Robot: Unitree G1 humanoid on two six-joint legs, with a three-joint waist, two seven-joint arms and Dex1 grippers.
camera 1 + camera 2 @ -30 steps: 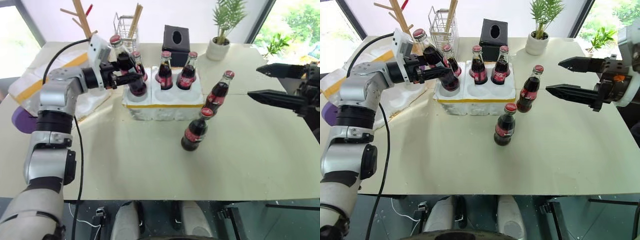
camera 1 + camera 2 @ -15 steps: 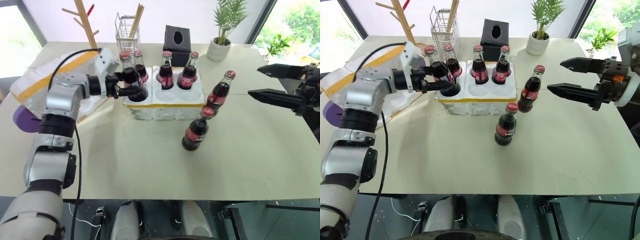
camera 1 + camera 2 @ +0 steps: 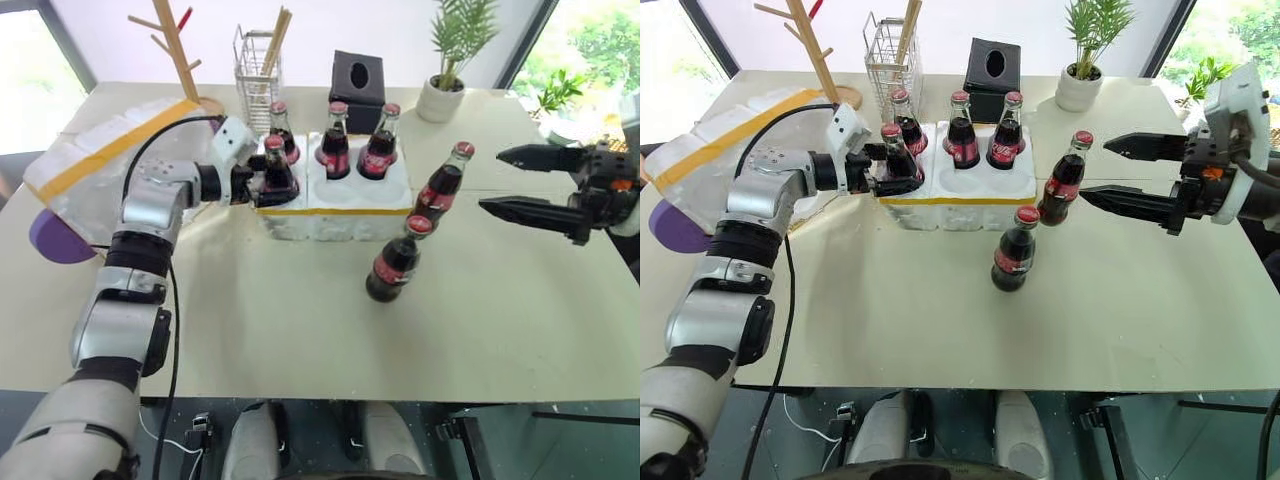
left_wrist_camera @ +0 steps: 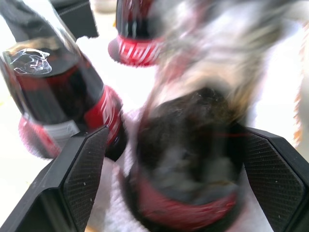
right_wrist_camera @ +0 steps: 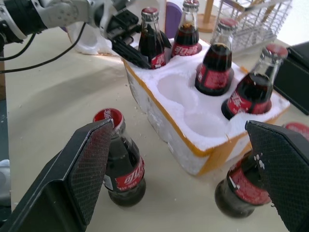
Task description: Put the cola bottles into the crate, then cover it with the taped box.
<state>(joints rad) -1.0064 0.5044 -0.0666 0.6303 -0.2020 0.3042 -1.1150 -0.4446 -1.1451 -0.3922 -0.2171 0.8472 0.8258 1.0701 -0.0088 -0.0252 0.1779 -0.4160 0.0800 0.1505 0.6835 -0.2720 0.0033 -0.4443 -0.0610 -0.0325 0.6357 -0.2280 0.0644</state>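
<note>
Four cola bottles (image 3: 962, 130) stand in the crate (image 3: 960, 195).

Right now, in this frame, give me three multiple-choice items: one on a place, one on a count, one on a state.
1. Where is the taped box?
A. On the crate
B. On the table, on the crate's left
C. On the floor

2. How many cola bottles stand in the crate?
A. Four
B. Two
C. Six

3. How is the right pincer?
A. Shut on a bottle
B. Open, holding nothing
C. Shut, empty

Answers:
1 B, it lies beside the left arm.
2 A, with two wells bare and two bottles on the table.
3 B, its fingers stand spread in the air.
</note>
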